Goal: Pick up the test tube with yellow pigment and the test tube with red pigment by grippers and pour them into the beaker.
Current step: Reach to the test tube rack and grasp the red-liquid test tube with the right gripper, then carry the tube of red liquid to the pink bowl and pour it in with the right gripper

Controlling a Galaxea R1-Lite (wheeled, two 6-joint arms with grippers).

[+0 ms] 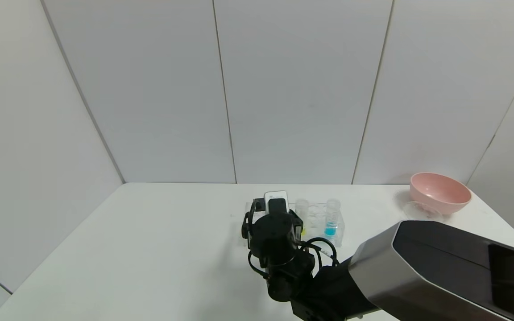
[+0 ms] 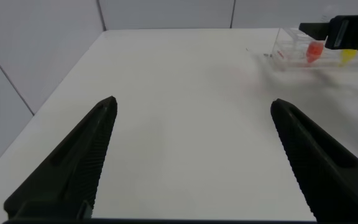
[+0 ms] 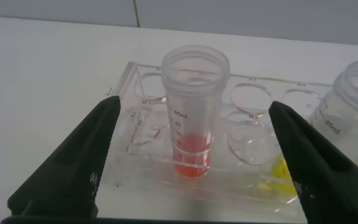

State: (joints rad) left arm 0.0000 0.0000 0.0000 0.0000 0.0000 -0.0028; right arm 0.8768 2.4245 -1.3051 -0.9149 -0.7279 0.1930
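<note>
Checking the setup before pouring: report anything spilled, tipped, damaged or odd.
Nothing stands out. The clear tube with red-orange liquid stands upright in the clear many-holed rack, between the open fingers of the right claw. No spill shows on the white table. The left claw hovers open, apart.

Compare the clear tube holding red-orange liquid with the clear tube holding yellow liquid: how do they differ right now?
The clear red-liquid tube stands centred between the right gripper's open fingers; the clear yellow-liquid tube sits outside them, beyond one finger. The red tube shows whole, from mouth to liquid; the yellow tube is cut off by the frame edge and partly hidden by the finger. Both stand upright and uncapped in the clear plastic rack, with printed graduations.
</note>
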